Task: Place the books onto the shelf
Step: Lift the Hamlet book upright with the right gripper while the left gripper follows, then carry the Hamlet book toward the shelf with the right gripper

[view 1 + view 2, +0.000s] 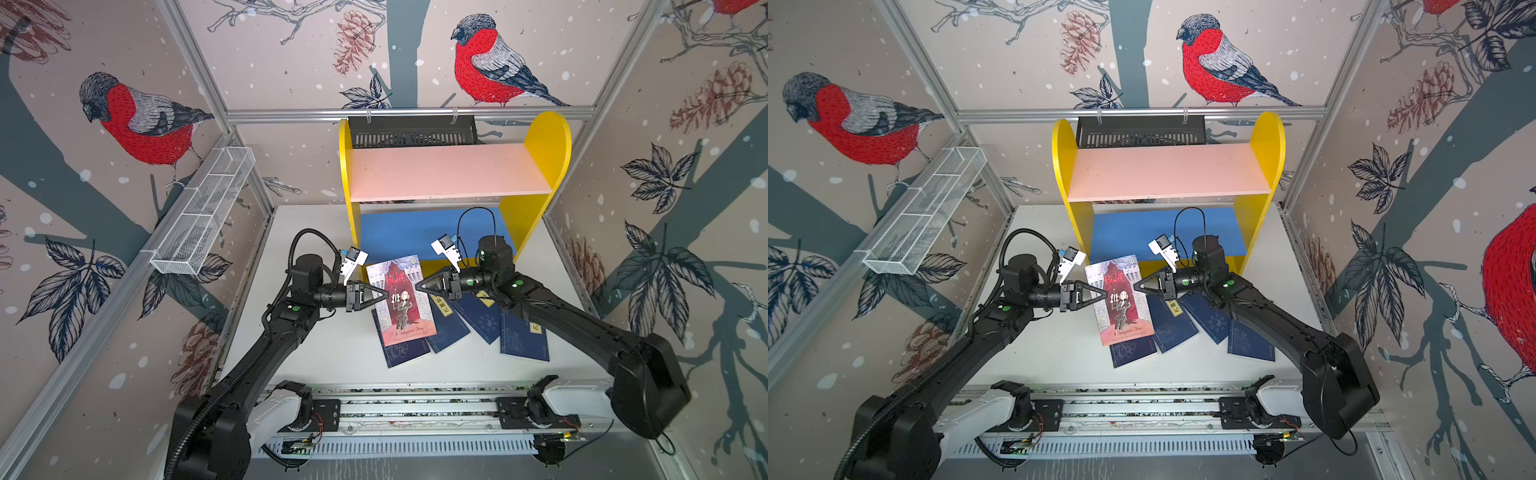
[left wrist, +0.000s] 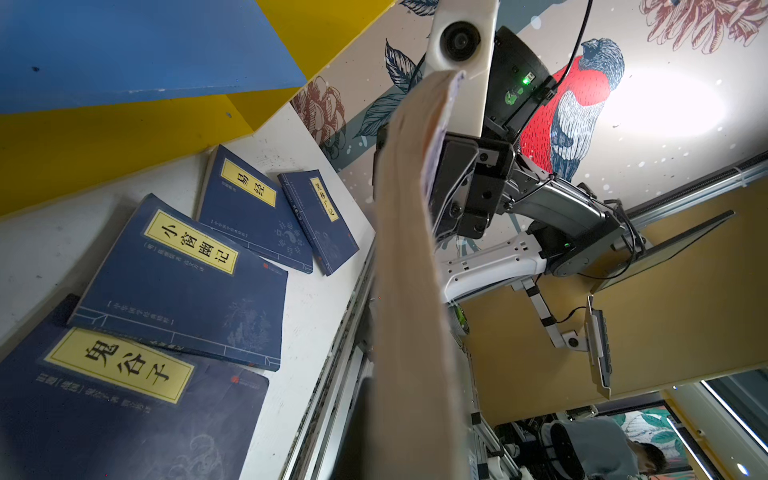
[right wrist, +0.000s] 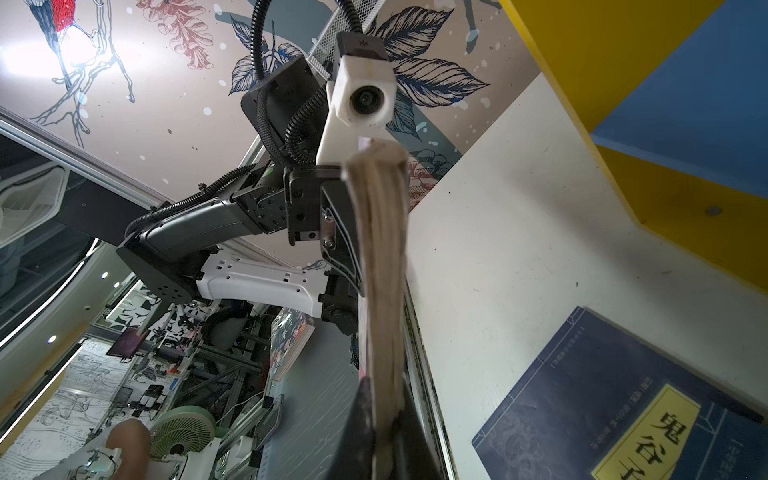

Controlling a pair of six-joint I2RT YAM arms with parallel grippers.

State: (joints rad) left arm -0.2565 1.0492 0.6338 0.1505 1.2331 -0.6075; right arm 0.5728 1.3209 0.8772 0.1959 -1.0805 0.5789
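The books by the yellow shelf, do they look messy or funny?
Yes. Four navy books lie on the table in a crooked, overlapping fan, none on the shelf. The red Hamlet book is up in the air, tilted, pinched at its sides by the left gripper and right gripper.

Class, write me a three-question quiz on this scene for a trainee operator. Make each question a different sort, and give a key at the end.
1. Count: how many navy books lie on the table?
2. Choose one: the red-covered book is gripped by
A. one claw only
B. both the left claw and the right claw
C. no claw
3. True or false: no book lies yet on the pink upper board of the shelf.

Key
1. Four
2. B
3. True
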